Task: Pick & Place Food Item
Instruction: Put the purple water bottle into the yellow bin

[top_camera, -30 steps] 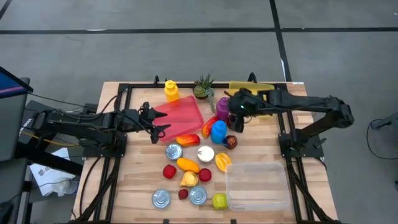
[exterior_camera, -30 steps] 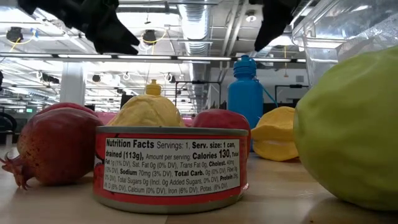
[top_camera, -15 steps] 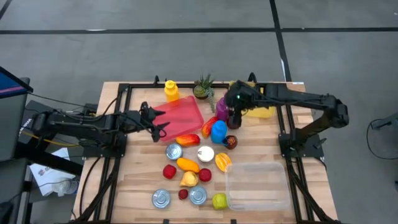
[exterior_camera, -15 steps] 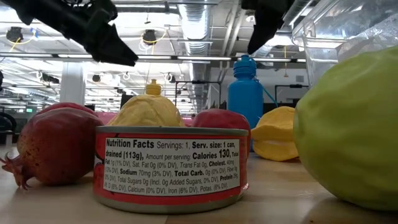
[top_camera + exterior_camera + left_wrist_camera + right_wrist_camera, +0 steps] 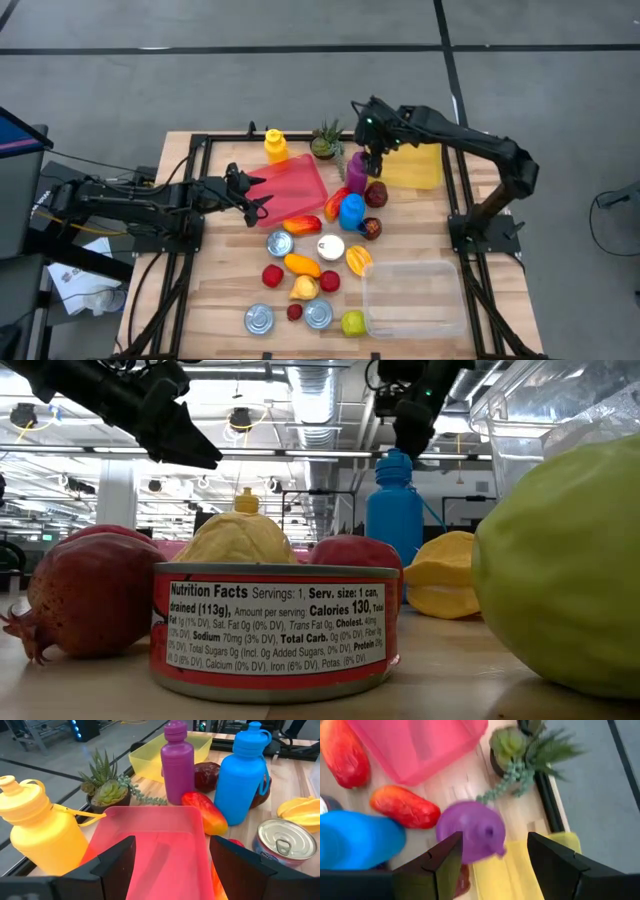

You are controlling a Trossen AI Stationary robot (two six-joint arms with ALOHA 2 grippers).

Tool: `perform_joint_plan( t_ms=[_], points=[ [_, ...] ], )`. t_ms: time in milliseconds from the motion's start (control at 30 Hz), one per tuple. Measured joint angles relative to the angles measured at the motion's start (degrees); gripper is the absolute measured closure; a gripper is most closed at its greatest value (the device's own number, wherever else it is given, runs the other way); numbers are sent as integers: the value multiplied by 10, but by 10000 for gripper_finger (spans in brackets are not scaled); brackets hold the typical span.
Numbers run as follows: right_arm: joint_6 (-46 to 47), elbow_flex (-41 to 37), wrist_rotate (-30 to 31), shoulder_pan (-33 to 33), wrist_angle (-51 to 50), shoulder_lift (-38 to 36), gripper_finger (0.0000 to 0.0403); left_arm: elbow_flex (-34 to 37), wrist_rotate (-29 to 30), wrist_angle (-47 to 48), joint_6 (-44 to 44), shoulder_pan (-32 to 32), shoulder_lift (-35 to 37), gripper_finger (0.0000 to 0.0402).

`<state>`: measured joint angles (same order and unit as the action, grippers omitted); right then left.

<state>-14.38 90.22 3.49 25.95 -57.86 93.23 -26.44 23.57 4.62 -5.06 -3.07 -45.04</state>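
The right gripper (image 5: pixel 372 150) is held above the purple bottle (image 5: pixel 357 170) near the far edge of the desk, its jaws about half open with nothing between them (the bottle's cap is seen directly beneath in the right wrist view (image 5: pixel 471 836)). The left gripper (image 5: pixel 258 199) is stationed over the pink tray (image 5: pixel 292 183) at the far left, likewise only part open and empty.

Which food item is intended cannot be told. The nearest candidates are the dark red fruit (image 5: pixel 376 193), just beside the yellow bin (image 5: pixel 412 167), and the red pepper (image 5: pixel 336 203), which lies against the blue bottle (image 5: pixel 351 212). The fruit is judged firm, rounded and smooth, liable to roll; a grasp across its widest part is advised. The pepper is judged light, glossy and somewhat yielding; its mid-length should be taken, with moderate closing force.
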Motion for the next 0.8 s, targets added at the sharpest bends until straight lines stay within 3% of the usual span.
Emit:
perform_joint_plan(
  t_ms=[333, 800],
  points=[
    [-11, 100, -30, 4, -111, 69, 188, 0, 0, 13, -2, 0, 0, 152],
    [-21, 119, -62, 4, -151, 84, 198, 0, 0, 20, -4, 0, 0, 152]
  ],
)
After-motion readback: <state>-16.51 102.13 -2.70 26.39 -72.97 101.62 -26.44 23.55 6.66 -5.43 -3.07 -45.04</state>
